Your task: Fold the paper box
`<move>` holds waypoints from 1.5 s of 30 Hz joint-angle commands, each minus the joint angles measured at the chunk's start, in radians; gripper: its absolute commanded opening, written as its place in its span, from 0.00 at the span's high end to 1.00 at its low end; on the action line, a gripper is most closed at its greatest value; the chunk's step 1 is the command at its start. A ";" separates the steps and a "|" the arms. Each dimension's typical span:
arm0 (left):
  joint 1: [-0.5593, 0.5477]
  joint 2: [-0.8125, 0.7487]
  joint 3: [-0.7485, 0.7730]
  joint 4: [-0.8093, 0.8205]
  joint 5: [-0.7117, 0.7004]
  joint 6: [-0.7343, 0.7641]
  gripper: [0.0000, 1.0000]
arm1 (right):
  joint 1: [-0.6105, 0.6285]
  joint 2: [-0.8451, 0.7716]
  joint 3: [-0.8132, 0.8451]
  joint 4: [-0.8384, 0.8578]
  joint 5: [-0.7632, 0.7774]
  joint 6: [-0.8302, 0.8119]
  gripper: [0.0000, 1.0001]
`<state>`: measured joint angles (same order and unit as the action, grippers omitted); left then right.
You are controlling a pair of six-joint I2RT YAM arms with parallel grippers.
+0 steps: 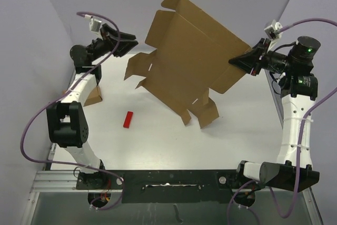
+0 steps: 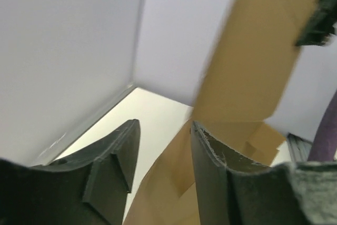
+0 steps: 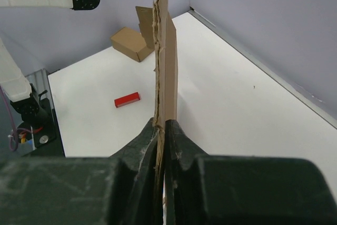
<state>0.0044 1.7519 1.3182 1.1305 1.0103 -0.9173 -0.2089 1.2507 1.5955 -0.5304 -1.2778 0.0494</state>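
Note:
The paper box point(image 1: 184, 56) is a large flat brown cardboard sheet with flaps, held tilted up off the white table in mid view. My right gripper point(image 1: 243, 59) is shut on its right edge; in the right wrist view point(image 3: 162, 125) the cardboard point(image 3: 166, 67) runs edge-on between the fingers. My left gripper point(image 1: 126, 46) is open at the box's upper left, close to a left flap. In the left wrist view point(image 2: 164, 130) the cardboard point(image 2: 253, 67) shows beyond and between the open fingers.
A small red block point(image 1: 128, 119) lies on the table front left, also in the right wrist view point(image 3: 127, 99). A smaller brown cardboard box point(image 1: 95, 96) sits at the left behind the left arm. Lilac walls close the sides and back.

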 commanded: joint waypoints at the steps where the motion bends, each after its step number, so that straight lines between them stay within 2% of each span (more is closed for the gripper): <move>1: 0.083 -0.118 -0.210 0.086 -0.181 0.027 0.57 | -0.005 -0.023 0.087 -0.101 -0.001 -0.118 1.00; 6: 0.096 -0.148 -0.364 0.076 -0.247 0.091 0.57 | -0.004 0.004 0.184 -0.244 0.009 -0.238 1.00; 14: 0.093 -0.215 -0.518 0.077 -0.246 0.115 0.57 | 0.019 0.111 0.359 -0.548 0.034 -0.444 1.00; 23: 0.015 -0.337 -0.689 -0.063 -0.297 0.217 0.53 | 0.058 0.170 0.345 -0.559 0.151 -0.499 1.00; 35: -0.086 -0.364 -0.731 -0.254 -0.360 0.354 0.46 | 0.157 0.204 0.281 -0.578 0.241 -0.647 1.00; 40: -0.124 -0.378 -0.723 -0.340 -0.403 0.427 0.43 | 0.161 0.186 0.207 -0.549 0.235 -0.643 1.00; 45: -0.149 -0.356 -0.732 -0.350 -0.414 0.449 0.42 | 0.161 0.182 0.167 -0.539 0.204 -0.618 1.00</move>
<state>-0.1299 1.4303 0.5819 0.7849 0.6262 -0.5186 -0.0509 1.4742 1.7737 -1.1076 -1.0290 -0.5785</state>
